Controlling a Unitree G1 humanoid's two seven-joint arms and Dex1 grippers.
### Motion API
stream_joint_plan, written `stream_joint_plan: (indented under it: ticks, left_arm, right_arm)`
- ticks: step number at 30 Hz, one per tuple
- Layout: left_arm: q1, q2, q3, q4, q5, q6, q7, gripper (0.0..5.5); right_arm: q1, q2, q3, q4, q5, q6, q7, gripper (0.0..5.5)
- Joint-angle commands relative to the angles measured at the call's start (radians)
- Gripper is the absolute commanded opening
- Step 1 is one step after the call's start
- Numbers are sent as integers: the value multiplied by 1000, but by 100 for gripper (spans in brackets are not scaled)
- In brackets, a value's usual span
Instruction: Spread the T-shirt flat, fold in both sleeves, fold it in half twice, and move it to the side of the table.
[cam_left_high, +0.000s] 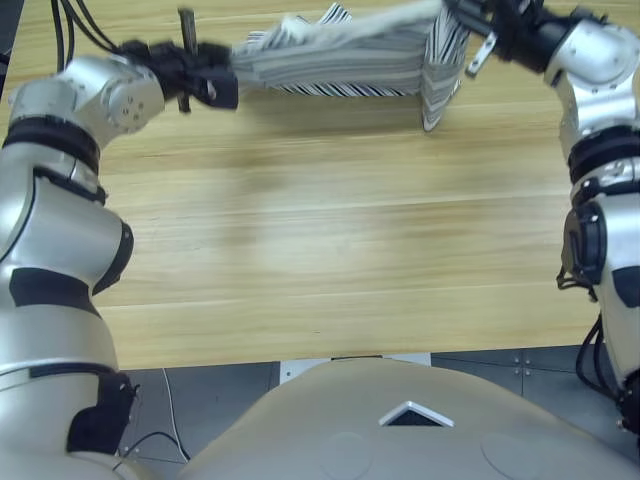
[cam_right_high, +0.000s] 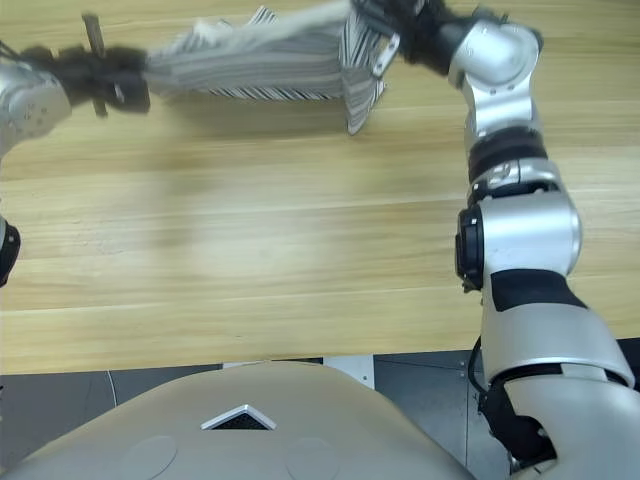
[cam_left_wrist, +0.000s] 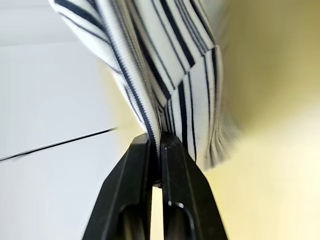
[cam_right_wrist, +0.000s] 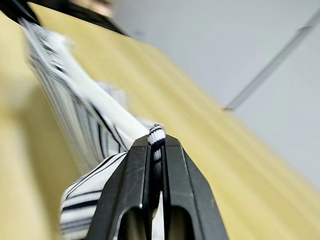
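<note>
Wooden table (cam_left_high: 300, 250) is waiting below; left gripper (cam_left_wrist: 156, 145) and right gripper (cam_right_wrist: 156, 142) are pinching the striped T-shirt (cam_left_high: 340, 60) aloft (bunched, sagging), and such thin grips are risking a slip.

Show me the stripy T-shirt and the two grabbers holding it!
T-shirt (cam_left_high: 340, 62): left eye view, middle of the stretched striped cloth.
left gripper (cam_left_wrist: 155, 145): left wrist view, between fingertips pinching the cloth.
right gripper (cam_right_wrist: 156, 143): right wrist view, between fingertips pinching the cloth.

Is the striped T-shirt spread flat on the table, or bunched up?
Bunched, not flat. The T-shirt hangs stretched between the left gripper and the right gripper, one part drooping toward the table.
</note>
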Motion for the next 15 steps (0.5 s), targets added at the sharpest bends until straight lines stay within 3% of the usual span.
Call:
stream_joint_plan:
  ticks: [1,6,15]
  left_arm:
    - [249,294,77,-621,-505,117,-590,11]
    - [409,512,152,-1077,-775,273,-768,11]
    - [658,456,188,-1255,-649,469,-864,11]
  right_arm:
    - [247,-123,4,-431,212,232,409,10]
    - [441,-223,35,-817,283,475,475,10]
    - [636,-258,155,-1024,97,579,342,10]
